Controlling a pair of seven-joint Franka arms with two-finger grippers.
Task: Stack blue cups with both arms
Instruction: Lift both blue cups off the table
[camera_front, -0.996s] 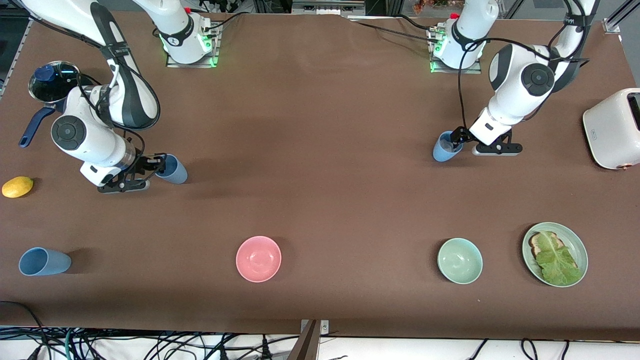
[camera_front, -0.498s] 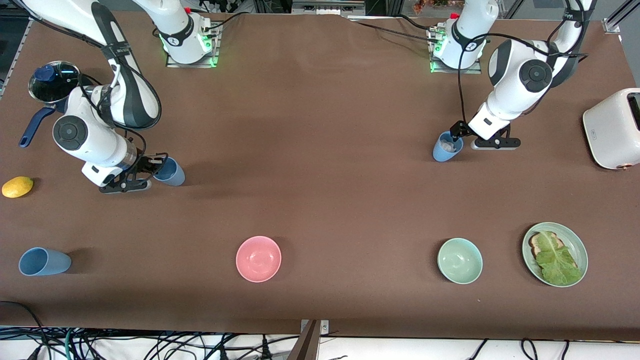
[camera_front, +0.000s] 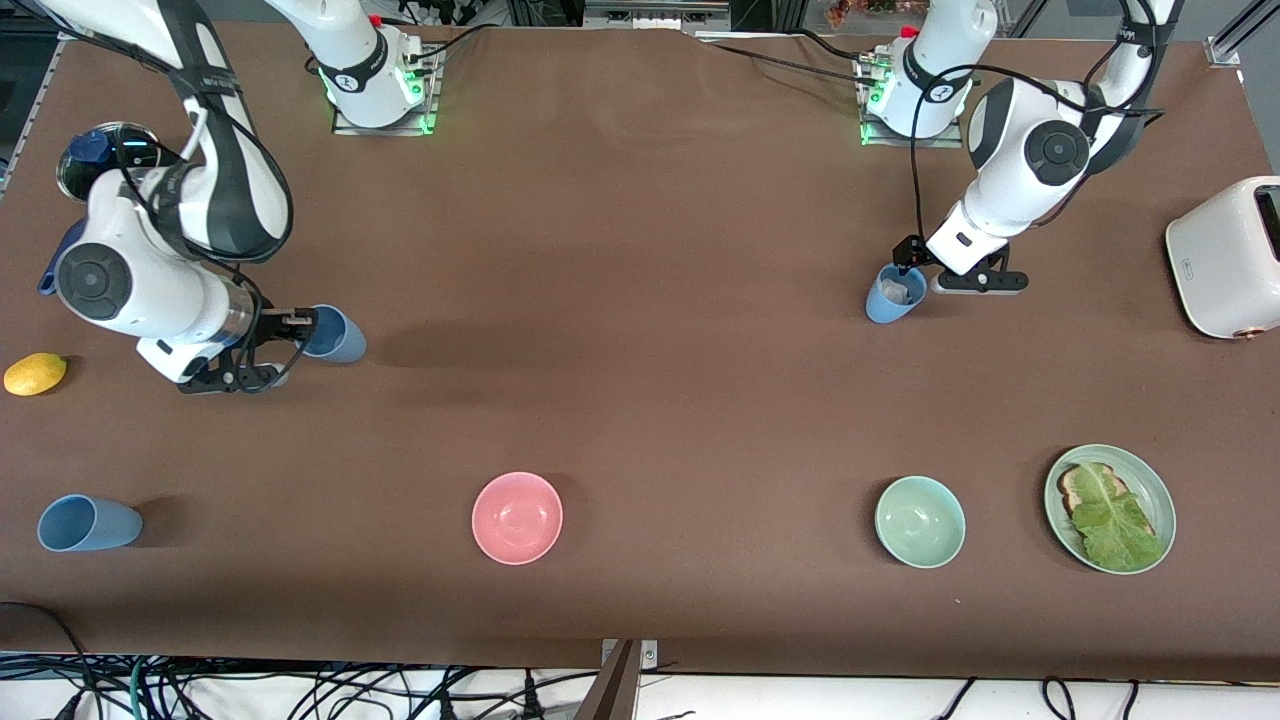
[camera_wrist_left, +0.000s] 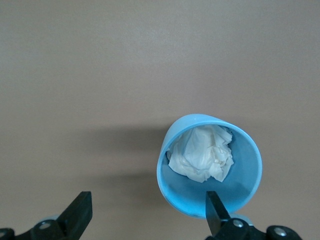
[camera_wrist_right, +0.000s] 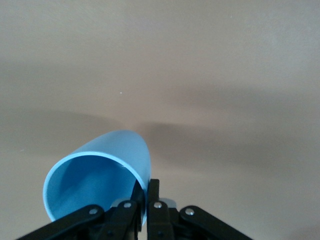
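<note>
Right gripper (camera_front: 290, 335), at the left of the front view, is pinched shut on the rim wall of a small light-blue tapered plastic cup (camera_front: 335, 334); the right wrist view shows one finger inside the mouth and one outside, with the cup tilted and apparently raised off the brown table (camera_front: 640, 300). Left gripper (camera_front: 915, 280), at the right of that view, hangs with jaws spread wide just beside a second light-blue cup (camera_front: 893, 296), which stands upright and holds a crumpled white paper wad (camera_wrist_left: 202, 152). A third light-blue cup (camera_front: 88, 523) stands upright at the lower left. These tumblers look light, thin-walled and stiff, smooth enough to slip, so a rim pinch seems the sensible hold. The wad would likely keep another cup from nesting fully.
</note>
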